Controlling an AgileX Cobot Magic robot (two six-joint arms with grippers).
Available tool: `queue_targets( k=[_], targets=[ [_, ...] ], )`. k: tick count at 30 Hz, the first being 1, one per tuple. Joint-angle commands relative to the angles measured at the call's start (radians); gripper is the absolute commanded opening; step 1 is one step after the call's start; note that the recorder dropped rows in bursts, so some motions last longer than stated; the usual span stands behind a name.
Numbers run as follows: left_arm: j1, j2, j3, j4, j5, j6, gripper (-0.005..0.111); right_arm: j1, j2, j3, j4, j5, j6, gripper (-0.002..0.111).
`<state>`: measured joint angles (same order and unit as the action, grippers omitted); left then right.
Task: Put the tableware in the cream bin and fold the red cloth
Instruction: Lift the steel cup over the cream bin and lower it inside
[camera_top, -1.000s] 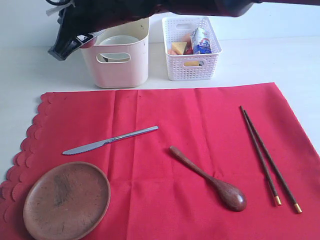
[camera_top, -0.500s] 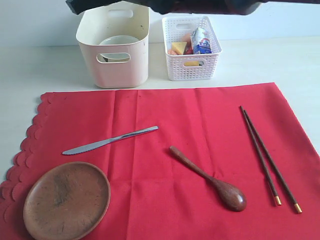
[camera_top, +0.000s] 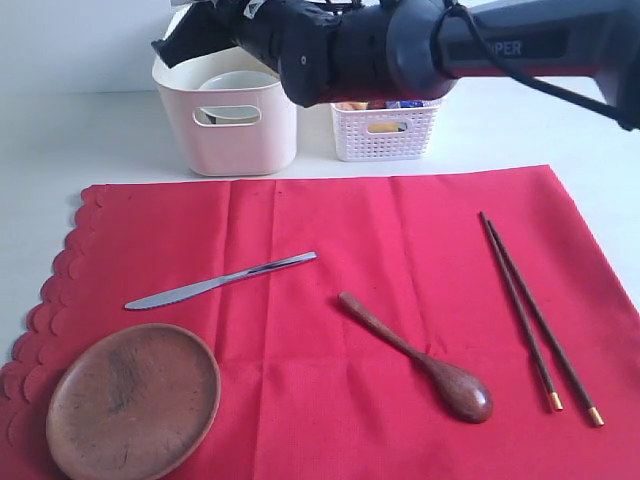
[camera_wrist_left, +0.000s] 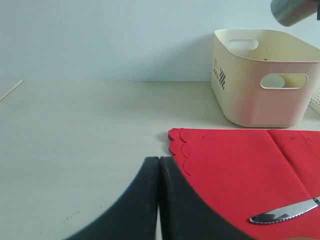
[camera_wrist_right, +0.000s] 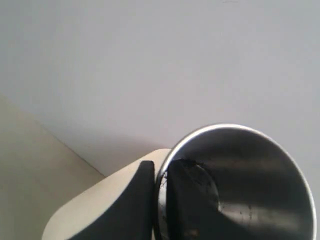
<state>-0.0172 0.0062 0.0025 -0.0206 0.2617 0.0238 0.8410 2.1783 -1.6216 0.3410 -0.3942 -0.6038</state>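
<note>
My right gripper (camera_wrist_right: 161, 170) is shut on the rim of the steel cup (camera_wrist_right: 250, 180), one finger outside and one inside. In the exterior view it (camera_top: 185, 42) hangs over the cream bin (camera_top: 230, 135), which holds the white bowl (camera_top: 238, 80). On the red cloth (camera_top: 400, 240) lie the butter knife (camera_top: 220, 280), the wooden plate (camera_top: 133, 400), the dark spoon (camera_top: 420, 360) and the chopsticks (camera_top: 535, 315). My left gripper (camera_wrist_left: 159, 161) is shut and empty, over the bare table beside the cloth's scalloped corner (camera_wrist_left: 180, 145). It sees the cup (camera_wrist_left: 292, 10) above the bin (camera_wrist_left: 260, 85).
A white lattice basket (camera_top: 385, 130) with food pieces stands right of the cream bin, partly hidden behind my right arm (camera_top: 400, 50). A wall rises close behind both bins. Bare table lies left of the cloth (camera_wrist_left: 75, 130).
My right gripper has moved from the cream bin's left rim and come back over the bin. The arm now hangs across the bin's top and the basket. Nothing on the cloth moved.
</note>
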Motion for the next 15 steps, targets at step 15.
queue_targets(
  k=[15],
  targets=[
    [-0.005, -0.006, -0.003, 0.001, -0.006, -0.002, 0.003, -0.021, 0.110, -0.002, -0.004, -0.146, -0.024, 0.000]
  ],
)
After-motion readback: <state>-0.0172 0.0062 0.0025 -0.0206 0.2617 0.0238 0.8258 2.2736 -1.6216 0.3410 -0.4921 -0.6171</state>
